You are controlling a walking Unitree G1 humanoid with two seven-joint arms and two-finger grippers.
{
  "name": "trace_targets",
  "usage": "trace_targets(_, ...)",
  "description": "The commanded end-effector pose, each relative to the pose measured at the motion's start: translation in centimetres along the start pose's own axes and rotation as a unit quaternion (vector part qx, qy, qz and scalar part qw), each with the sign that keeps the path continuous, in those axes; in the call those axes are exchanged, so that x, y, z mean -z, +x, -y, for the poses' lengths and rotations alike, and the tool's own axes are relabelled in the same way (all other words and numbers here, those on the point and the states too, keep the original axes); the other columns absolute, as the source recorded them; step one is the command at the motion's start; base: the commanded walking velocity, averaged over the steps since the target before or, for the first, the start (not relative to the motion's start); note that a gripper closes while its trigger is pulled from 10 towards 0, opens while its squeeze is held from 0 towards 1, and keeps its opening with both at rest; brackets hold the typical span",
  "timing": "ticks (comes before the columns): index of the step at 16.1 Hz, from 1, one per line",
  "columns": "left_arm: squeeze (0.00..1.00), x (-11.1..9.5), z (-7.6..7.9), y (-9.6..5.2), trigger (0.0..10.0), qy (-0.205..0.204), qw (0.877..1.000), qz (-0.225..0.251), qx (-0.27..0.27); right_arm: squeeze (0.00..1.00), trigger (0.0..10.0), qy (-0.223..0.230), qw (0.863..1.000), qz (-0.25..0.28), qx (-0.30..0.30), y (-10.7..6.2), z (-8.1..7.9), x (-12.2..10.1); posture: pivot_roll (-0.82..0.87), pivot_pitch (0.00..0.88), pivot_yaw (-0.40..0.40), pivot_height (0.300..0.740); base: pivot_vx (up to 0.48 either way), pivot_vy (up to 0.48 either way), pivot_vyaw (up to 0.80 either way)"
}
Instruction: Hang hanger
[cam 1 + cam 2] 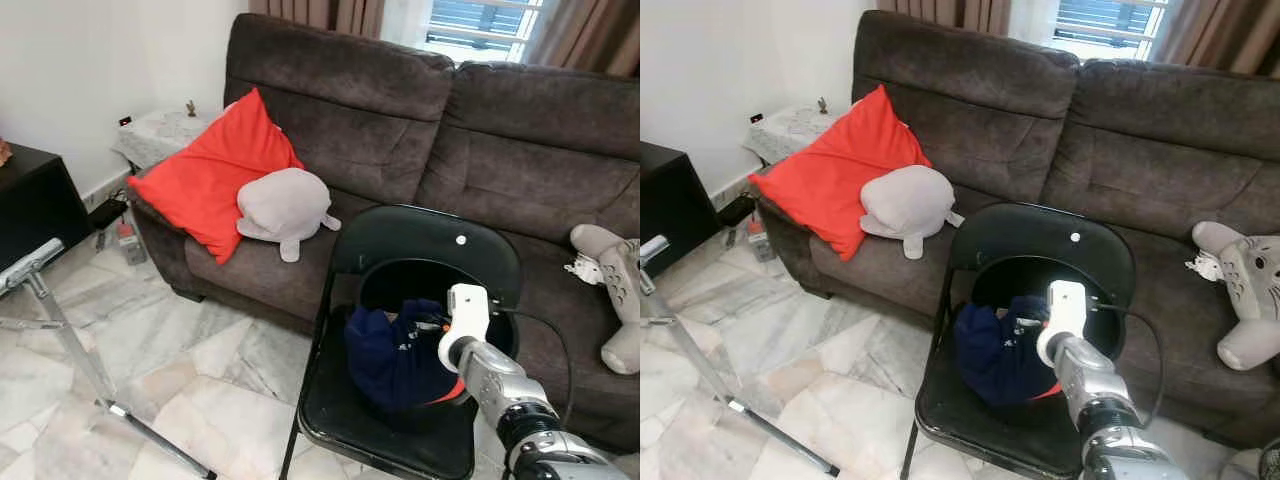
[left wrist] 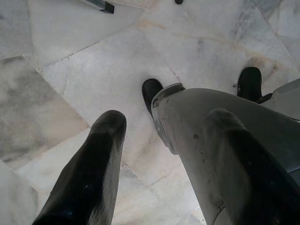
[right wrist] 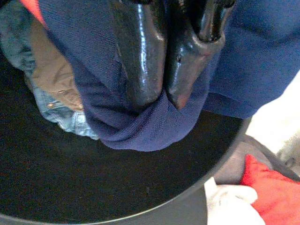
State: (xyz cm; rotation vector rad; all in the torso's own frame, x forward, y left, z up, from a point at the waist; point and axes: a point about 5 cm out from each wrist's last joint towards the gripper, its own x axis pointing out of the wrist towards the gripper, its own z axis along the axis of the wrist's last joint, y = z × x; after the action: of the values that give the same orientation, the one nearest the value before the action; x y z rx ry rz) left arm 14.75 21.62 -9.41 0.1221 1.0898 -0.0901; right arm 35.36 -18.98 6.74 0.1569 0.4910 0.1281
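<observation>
Standing at the far left, one metal rack (image 1: 60, 330) shows a grey top bar and slanting legs on the marble floor (image 1: 180, 370); by my judgement it is the place a hanger would go. Next on the brown sofa (image 1: 400, 110) lie one red cushion (image 1: 210, 175) and one grey plush toy (image 1: 283, 207), touching each other, propped against the backrest. A black chair (image 1: 380, 440) stands just in front of the sofa and carries one black basket (image 1: 440, 275), likely set there to bring the laundry within reach. Inside lies a navy garment (image 1: 385, 355) over a scrap of denim (image 3: 56, 110) and something tan.

No hanger can be made out in any picture; whether one lies under the cloth, I cannot tell.

The right gripper (image 3: 161, 93) reaches down into the basket, its two fingers pressed together with a fold of the navy garment pinched between them, seemingly to lift it. At the far right sits a second plush toy (image 1: 615, 290), grey and white.

The left gripper (image 2: 168, 159) hangs idle over the floor, fingers spread and holding nothing.
</observation>
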Motion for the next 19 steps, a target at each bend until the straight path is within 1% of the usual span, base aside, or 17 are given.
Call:
trace_targets(1,0.00,0.7,0.2,-0.1,10.0,0.005,1.000,-0.014,0.004,0.00,0.0,-0.022,1.000,0.019,0.002,0.0,0.2,-0.9,-0.03,0.003,-0.036,0.740,0.000,0.000,0.00)
trace_targets(4,0.00,0.8,0.1,-0.1,10.0,0.005,1.000,-0.015,0.003,0.00,0.0,-0.025,0.999,0.028,0.015,0.0,0.5,-1.3,-0.02,0.004,-0.034,0.740,0.000,0.000,0.00)
trace_targets(5,0.00,0.8,0.1,-0.1,10.0,0.007,1.000,-0.016,0.002,0.00,0.0,-0.017,0.999,0.028,0.041,-0.2,1.3,-1.3,-0.01,0.001,-0.031,0.740,0.000,0.000,0.00)
trace_targets(6,0.00,0.8,0.1,-0.1,10.0,0.007,1.000,-0.016,0.002,0.00,0.0,-0.012,0.998,0.032,0.050,-0.2,1.6,-1.4,-0.01,0.001,-0.031,0.740,0.000,0.000,0.00)
trace_targets(7,0.00,0.8,0.1,-0.1,10.0,0.008,1.000,-0.016,0.002,0.00,0.0,-0.001,0.997,0.042,0.069,-0.4,2.2,-1.9,-0.01,0.000,-0.029,0.740,0.000,0.000,0.00)
trace_targets(8,0.00,0.8,0.0,-0.1,10.0,0.009,1.000,-0.016,0.002,0.00,0.0,-0.001,0.996,0.049,0.073,-0.5,2.4,-2.2,0.00,0.000,-0.030,0.740,0.000,0.000,0.00)
trace_targets(9,0.00,0.8,0.0,-0.1,10.0,0.009,1.000,-0.016,0.002,0.00,0.0,-0.004,0.996,0.052,0.068,-0.4,2.3,-2.5,0.00,0.000,-0.030,0.740,0.000,0.000,0.00)
trace_targets(11,0.00,0.8,0.0,-0.1,10.0,0.009,1.000,-0.016,0.000,0.00,0.0,-0.031,0.996,0.067,0.043,-0.3,1.6,-3.3,0.01,0.000,-0.029,0.740,0.000,0.000,0.00)
trace_targets(13,0.00,0.9,-0.1,-0.1,10.0,0.010,1.000,-0.017,-0.001,0.00,0.0,-0.048,0.996,0.076,0.014,-0.1,0.9,-3.7,0.02,0.000,-0.028,0.740,0.000,0.000,0.00)
trace_targets(14,0.00,0.9,-0.1,-0.1,10.0,0.010,1.000,-0.017,-0.001,0.00,0.0,-0.059,0.995,0.075,0.007,0.0,0.6,-3.7,0.03,0.000,-0.029,0.740,0.000,0.000,0.00)
trace_targets(16,0.00,0.9,-0.1,-0.1,10.0,0.010,1.000,-0.017,-0.002,0.00,0.0,-0.094,0.993,0.065,-0.013,0.1,-0.1,-3.3,0.03,0.000,-0.028,0.740,0.000,0.000,0.00)
trace_targets(17,0.00,0.9,-0.1,-0.1,10.0,0.010,1.000,-0.017,-0.002,0.00,4.5,-0.111,0.992,0.053,-0.011,0.2,-0.1,-2.9,0.04,0.000,-0.029,0.740,0.000,0.000,0.00)
trace_targets(18,0.00,0.9,0.0,-0.1,10.0,0.010,1.000,-0.017,-0.002,0.00,10.0,-0.131,0.991,0.036,-0.011,0.2,-0.1,-2.2,0.04,0.000,-0.030,0.740,0.000,0.000,0.00)
trace_targets(19,0.00,0.9,0.0,-0.1,10.0,0.010,1.000,-0.018,-0.001,0.00,10.0,-0.141,0.989,0.031,-0.013,0.2,-0.1,-1.9,0.05,0.000,-0.030,0.740,0.000,0.000,0.00)
